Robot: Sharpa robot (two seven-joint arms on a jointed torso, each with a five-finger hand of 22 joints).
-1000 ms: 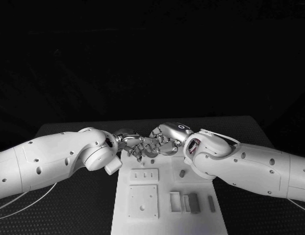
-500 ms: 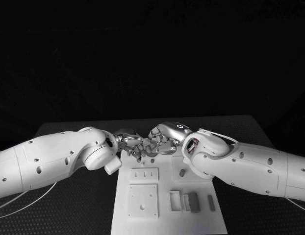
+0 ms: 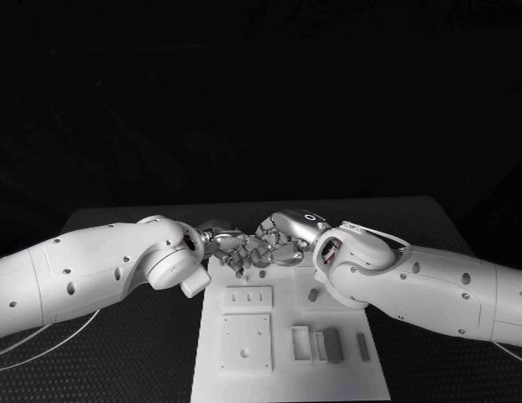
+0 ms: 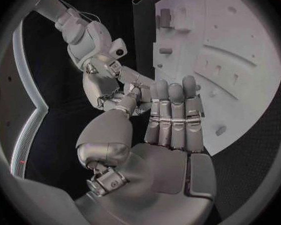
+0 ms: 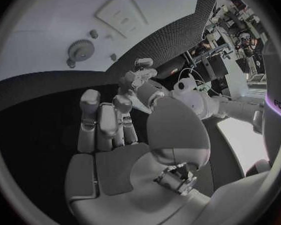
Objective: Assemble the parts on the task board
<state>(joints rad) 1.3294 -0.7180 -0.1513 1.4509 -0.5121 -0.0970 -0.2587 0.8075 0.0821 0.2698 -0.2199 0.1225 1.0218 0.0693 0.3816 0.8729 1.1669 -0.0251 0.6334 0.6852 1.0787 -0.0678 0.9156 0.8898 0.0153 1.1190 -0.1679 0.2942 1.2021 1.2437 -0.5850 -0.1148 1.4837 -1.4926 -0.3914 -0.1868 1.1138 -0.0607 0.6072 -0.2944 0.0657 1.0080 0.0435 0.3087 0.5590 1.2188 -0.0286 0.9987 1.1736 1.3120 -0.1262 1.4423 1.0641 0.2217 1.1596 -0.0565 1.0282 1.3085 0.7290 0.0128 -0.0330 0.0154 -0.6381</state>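
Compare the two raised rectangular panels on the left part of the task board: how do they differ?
The far panel is smaller than the near panel. The far panel lies farther from the robot, the near panel closer. The far panel shows short slots in a row; the near panel shows a small round hole. Both are white, flat, and sit on the task board.

**Two hands meet beside the board**

The right hand (image 5: pixel 125 150) rises with its fingers (image 5: pixel 103 120) together and bent at the tips. The left hand (image 5: pixel 137 77) reaches in to meet its thumb. Past them lies the white task board (image 5: pixel 47 40), bearing a small gear (image 5: pixel 82 50) and two square plates (image 5: pixel 122 15).
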